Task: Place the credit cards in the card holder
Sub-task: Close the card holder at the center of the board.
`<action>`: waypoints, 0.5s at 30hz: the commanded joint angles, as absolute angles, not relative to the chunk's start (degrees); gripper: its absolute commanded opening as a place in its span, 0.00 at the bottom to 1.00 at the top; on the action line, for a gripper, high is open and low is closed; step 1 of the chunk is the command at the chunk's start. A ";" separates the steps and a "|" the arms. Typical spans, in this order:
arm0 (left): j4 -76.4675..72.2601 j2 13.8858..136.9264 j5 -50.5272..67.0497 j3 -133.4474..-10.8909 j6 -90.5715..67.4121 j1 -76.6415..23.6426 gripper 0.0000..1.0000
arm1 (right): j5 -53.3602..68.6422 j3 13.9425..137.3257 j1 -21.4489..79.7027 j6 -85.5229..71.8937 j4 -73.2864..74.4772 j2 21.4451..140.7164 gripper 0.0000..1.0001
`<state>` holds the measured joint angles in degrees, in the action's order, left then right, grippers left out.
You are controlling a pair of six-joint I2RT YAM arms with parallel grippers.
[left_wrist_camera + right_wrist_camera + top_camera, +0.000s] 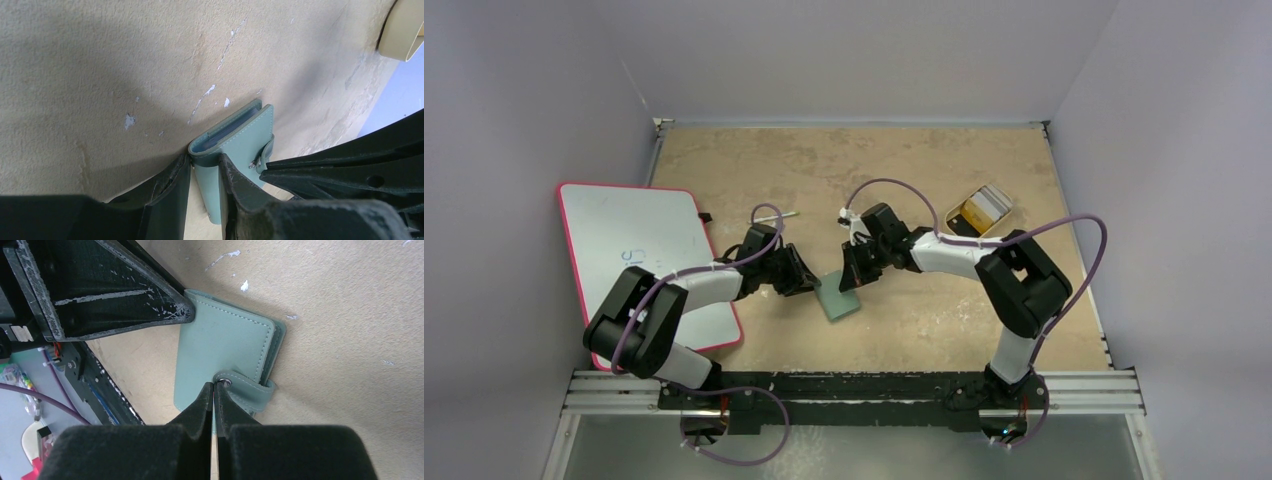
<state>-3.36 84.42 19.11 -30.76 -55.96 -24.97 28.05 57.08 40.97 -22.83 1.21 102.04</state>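
The grey-green card holder (838,298) lies folded on the table between both arms. My left gripper (205,172) is shut on its spine end, one finger on each side (239,187). In the left wrist view the card holder (240,140) shows pale blue pocket edges at its top. My right gripper (214,386) is shut, with its tips against the snap end of the strap (245,387) on the card holder (220,345). Whether the tips pinch the strap I cannot tell. The credit cards (982,208), yellow, white and dark, lie in the tan tray (1009,213) at the far right.
A white board with a pink rim (639,250) lies at the left, partly under the left arm. A thin pen (776,214) lies behind the left gripper. The tray's corner (400,30) shows in the left wrist view. The table's near rail (854,392) holds both bases.
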 commanded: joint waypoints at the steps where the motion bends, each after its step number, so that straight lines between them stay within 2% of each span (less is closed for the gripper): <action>1: -5.54 84.64 19.78 -32.70 -55.89 -24.93 0.26 | 27.95 59.70 41.97 -21.56 2.18 102.71 0.00; 15: -5.53 84.73 19.78 -32.69 -55.99 -24.90 0.26 | 24.47 61.36 42.93 -19.66 7.11 103.27 0.00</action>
